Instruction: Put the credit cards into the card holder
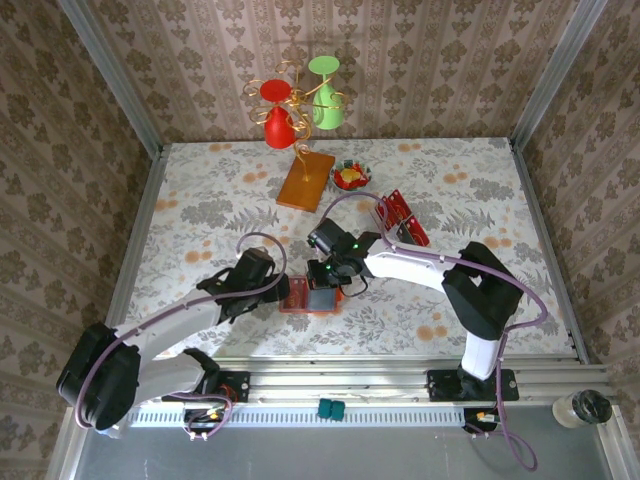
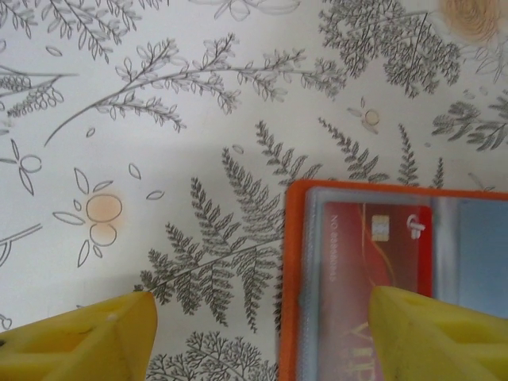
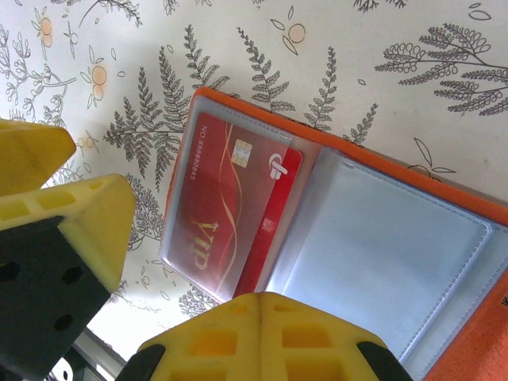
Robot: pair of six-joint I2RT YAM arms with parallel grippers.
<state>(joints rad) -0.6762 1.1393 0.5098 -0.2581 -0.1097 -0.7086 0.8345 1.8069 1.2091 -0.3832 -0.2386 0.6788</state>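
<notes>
Orange card holder (image 1: 300, 303) unfolded flat, long axis left-right, red credit card (image 3: 226, 206) pocketed parallel to fold, left gripper (image 2: 262, 325) agape, right gripper (image 3: 258, 309) closed.

Left half of table (image 1: 200, 215): bare cloth, open from beyond the left arm to the back wall.
Centre front: card holder (image 1: 297, 300) lies open; left gripper (image 2: 262, 337), jaws spread, straddles its left edge; right gripper (image 3: 262, 333), fingers closed, hangs over its pockets. Both arms crowd in here.
Right of centre: credit cards (image 1: 402, 215) heaped just beyond the right forearm.
Back centre: wooden board (image 1: 305, 181), small bowl (image 1: 350, 178) and glass stand (image 1: 298, 105) block the middle.
Front right: bare cloth under the right arm.
</notes>
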